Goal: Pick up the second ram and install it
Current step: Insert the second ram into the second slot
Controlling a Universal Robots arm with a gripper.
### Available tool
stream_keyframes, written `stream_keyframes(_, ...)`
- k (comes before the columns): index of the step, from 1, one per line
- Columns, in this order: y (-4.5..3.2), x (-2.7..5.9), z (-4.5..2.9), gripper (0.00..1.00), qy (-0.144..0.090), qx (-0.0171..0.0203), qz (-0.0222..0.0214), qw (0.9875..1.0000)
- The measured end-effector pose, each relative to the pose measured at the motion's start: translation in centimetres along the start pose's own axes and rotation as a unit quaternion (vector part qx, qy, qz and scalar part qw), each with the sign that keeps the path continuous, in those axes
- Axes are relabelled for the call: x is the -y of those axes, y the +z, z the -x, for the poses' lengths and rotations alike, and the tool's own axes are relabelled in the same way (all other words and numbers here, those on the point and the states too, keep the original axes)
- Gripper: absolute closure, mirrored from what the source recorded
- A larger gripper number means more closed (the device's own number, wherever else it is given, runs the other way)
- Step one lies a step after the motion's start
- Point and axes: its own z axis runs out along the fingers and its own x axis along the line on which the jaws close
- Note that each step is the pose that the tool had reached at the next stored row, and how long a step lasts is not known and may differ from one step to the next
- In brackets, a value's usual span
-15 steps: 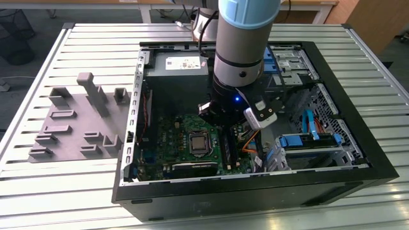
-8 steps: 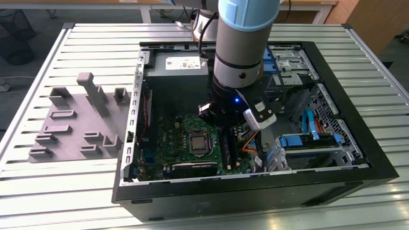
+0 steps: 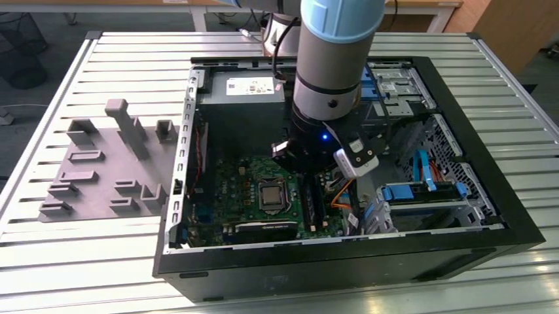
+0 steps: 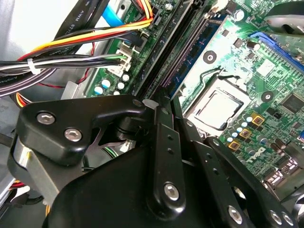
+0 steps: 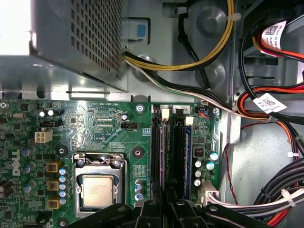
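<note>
My gripper (image 3: pixel 307 173) is down inside the open computer case, over the memory slots just to the exterior view's right of the silver processor (image 3: pixel 271 195). In both wrist views its black fingers (image 4: pixel 164 142) meet on the top edge of the second ram (image 5: pixel 168 156), a thin dark strip seen edge-on. The strip stands upright along a slot and runs straight out from the gripper (image 5: pixel 167 205). In the second wrist view the same strip (image 4: pixel 183 57) stretches away from the gripper (image 4: pixel 160 102). Another strip with a blue side (image 5: pixel 187 142) stands in the neighbouring slot, on the side away from the processor.
The green motherboard (image 3: pixel 240 190) lies on the case floor. Bundled black, yellow and red cables (image 5: pixel 266 118) and blue drive connectors (image 3: pixel 419 191) crowd the side beyond the slots. The grey power supply (image 5: pixel 76 42) sits at the far end. Grey slotted blocks (image 3: pixel 105 163) stand outside the case.
</note>
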Motion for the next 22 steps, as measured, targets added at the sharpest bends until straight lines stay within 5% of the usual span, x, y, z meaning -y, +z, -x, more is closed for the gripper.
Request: stream_keyframes(22, 0.1, 0.14, 0.2, 0.86, 0.001, -0.002, 0.0005, 1.0)
